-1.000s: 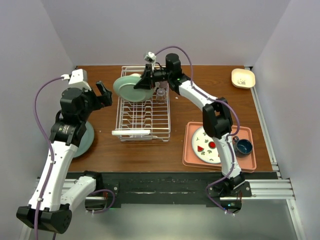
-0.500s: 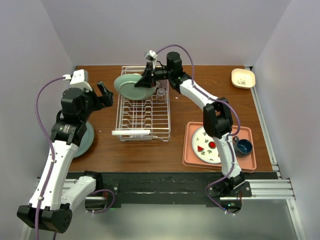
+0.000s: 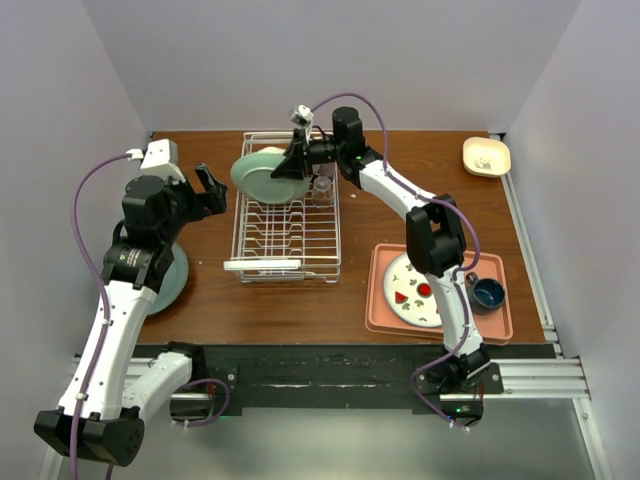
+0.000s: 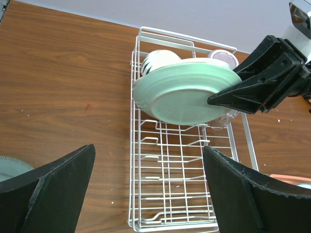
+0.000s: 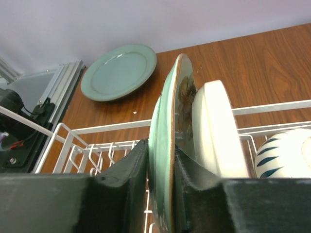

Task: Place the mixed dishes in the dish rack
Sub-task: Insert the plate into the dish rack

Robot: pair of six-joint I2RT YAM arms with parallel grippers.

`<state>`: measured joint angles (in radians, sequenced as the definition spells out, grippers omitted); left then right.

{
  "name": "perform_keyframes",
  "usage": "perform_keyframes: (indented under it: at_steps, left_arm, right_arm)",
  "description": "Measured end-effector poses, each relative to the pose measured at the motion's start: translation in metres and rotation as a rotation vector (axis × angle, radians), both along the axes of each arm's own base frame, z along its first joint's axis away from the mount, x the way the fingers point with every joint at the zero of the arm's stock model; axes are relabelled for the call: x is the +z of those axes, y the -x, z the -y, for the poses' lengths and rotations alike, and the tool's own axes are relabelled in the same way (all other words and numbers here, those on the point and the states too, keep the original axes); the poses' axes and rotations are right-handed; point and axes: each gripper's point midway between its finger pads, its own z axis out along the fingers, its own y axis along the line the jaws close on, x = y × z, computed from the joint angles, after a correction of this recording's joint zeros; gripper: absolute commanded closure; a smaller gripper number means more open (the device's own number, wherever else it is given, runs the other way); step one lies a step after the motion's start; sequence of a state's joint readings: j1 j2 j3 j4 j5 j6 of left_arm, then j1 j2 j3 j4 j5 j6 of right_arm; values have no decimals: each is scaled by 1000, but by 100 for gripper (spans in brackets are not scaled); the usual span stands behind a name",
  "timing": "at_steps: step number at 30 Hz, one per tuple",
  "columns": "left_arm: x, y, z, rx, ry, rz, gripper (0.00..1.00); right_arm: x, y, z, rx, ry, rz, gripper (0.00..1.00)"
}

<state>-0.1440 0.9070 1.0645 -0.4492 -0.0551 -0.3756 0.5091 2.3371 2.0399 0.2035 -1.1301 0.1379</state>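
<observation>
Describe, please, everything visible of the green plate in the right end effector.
The pale green plate looks glazed ceramic: round, brownish rim edge, foot ring underneath, a dark motif on its face. It stands nearly on edge over the dish rack's far end, rim pinched by the right end effector, beside a cream plate.

Pale green plate (image 3: 262,178) aslant over rack (image 3: 290,236)
</observation>
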Motion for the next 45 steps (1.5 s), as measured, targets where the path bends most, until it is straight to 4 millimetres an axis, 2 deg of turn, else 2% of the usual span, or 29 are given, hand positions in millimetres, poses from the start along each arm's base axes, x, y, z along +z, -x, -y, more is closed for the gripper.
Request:
perform_keyframes:
  at_steps: [1, 2, 5, 10, 16, 30, 35, 41, 45]
  left_arm:
    - [0, 0, 0, 0, 0, 0, 2]
    - [0, 0, 0, 0, -1, 0, 2]
    - [0, 0, 0, 0, -1, 0, 2]
    - [0, 0, 0, 0, 0, 0, 2]
    - [0, 0, 0, 1, 0, 0, 2]
    - [-3, -1, -1, 6, -2, -4, 2]
    - [-7, -2, -6, 33, -5, -13, 2]
    - [-9, -4, -18, 111, -8, -18, 2]
    - [-18, -4, -29, 179, -8, -36, 2]
  right_arm:
    - [0, 0, 0, -1, 1, -2, 53]
    - [0, -1, 0, -5, 1, 4, 48]
    - [5, -3, 0, -17, -3, 34, 43]
    - [3, -3, 5, -56, 17, 49, 41]
    - [12, -9, 9, -124, 28, 76, 41]
    - [12, -52, 20, -402, 70, 83, 36]
    - [9, -62, 24, -469, 72, 65, 34]
    - [1, -57, 31, -501, 89, 20, 29]
    - [18, -47, 38, -508, 68, 14, 27]
